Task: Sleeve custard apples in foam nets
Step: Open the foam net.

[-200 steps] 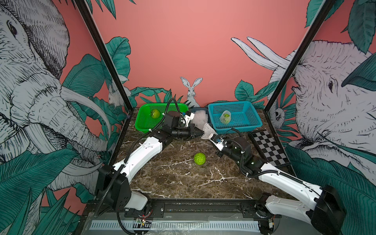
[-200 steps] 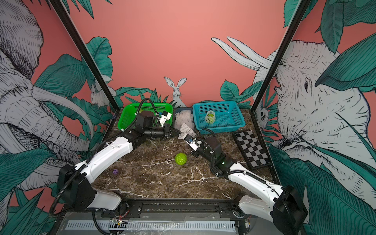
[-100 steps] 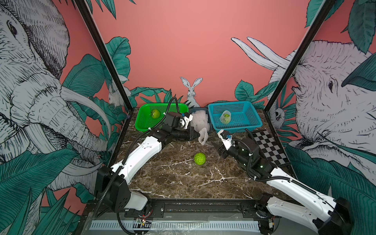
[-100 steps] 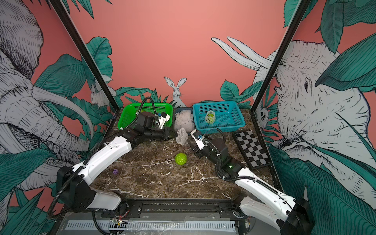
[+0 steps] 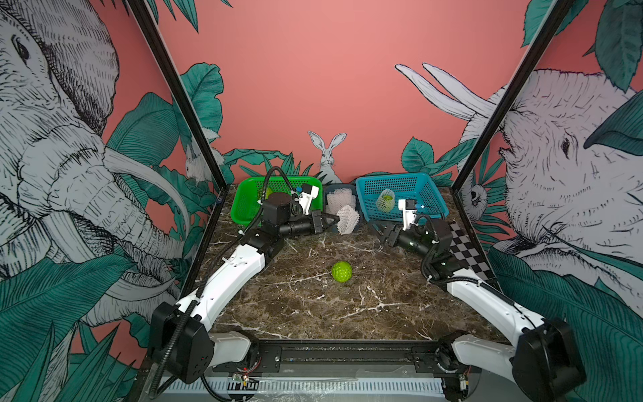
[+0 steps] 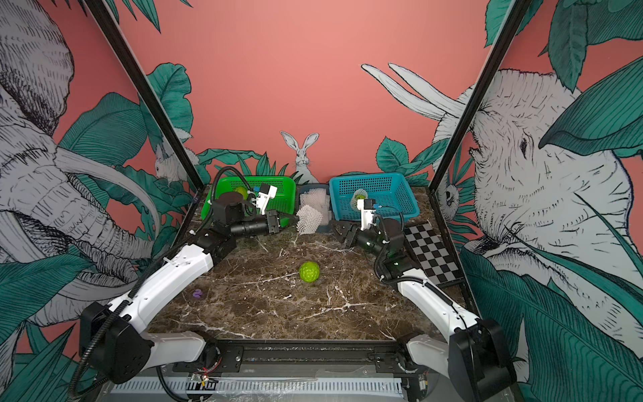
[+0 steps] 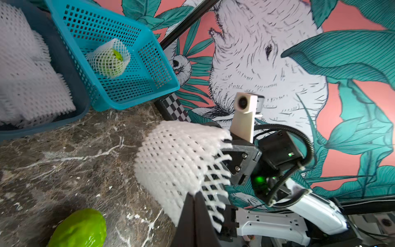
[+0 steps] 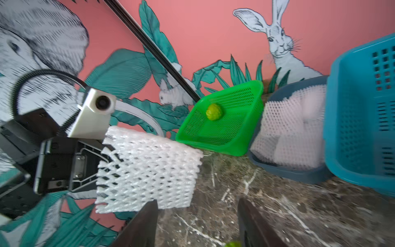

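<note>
In both top views the left fingers (image 5: 330, 220) are clenched on one end of a foam net (image 5: 348, 219), holding it above the bench (image 5: 295, 306). Its free end points toward the right fingers (image 5: 379, 226), which are spread and empty. A bare custard apple (image 5: 341, 272) lies on the bench between the arms, toward the front.

The left wrist view shows the net (image 7: 177, 162) running straight out from the pinch.

In the right wrist view its flat side (image 8: 147, 171) lies just ahead of the parted fingers (image 8: 145, 222). The free right arm seems better placed to fetch the apple.
</note>
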Robot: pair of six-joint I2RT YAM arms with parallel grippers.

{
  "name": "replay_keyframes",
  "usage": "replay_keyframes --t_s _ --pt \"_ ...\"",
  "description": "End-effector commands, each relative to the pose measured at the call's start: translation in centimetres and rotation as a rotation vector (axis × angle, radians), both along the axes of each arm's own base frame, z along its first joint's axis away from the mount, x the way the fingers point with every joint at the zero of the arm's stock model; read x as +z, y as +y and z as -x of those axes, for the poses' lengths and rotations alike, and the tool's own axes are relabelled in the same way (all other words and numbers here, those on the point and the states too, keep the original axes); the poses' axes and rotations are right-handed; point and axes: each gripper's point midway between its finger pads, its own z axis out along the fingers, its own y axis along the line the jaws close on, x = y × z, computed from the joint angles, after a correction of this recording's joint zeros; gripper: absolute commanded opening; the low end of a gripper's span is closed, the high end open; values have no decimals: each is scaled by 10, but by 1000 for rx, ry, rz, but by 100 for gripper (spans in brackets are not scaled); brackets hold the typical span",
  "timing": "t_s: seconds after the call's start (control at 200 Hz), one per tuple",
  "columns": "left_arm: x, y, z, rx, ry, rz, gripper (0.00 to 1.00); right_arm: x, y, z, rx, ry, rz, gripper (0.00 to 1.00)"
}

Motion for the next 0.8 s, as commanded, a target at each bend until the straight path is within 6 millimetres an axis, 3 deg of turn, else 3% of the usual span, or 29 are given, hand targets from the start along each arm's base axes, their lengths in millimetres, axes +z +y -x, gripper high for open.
replay_keyframes --t_s 0.0,0.19,0.365,0.46,0.615,0.795 --pt "47 -1 13 -48 -87 134 0 76 7 25 159 -147 -250 61" --pt "65 -3 12 -60 -93 223 0 88 12 24 236 -144 -358 61" --pt "63 -3 11 -53 -85 210 0 96 13 29 271 -165 -396 52" --pt "67 -3 12 -60 -85 229 0 91 12 26 256 -157 -390 63" --pt "69 -4 12 -68 -76 257 0 96 13 23 264 -165 -401 65" --pt "63 -5 10 -65 -63 244 0 108 14 29 314 -192 -441 50"
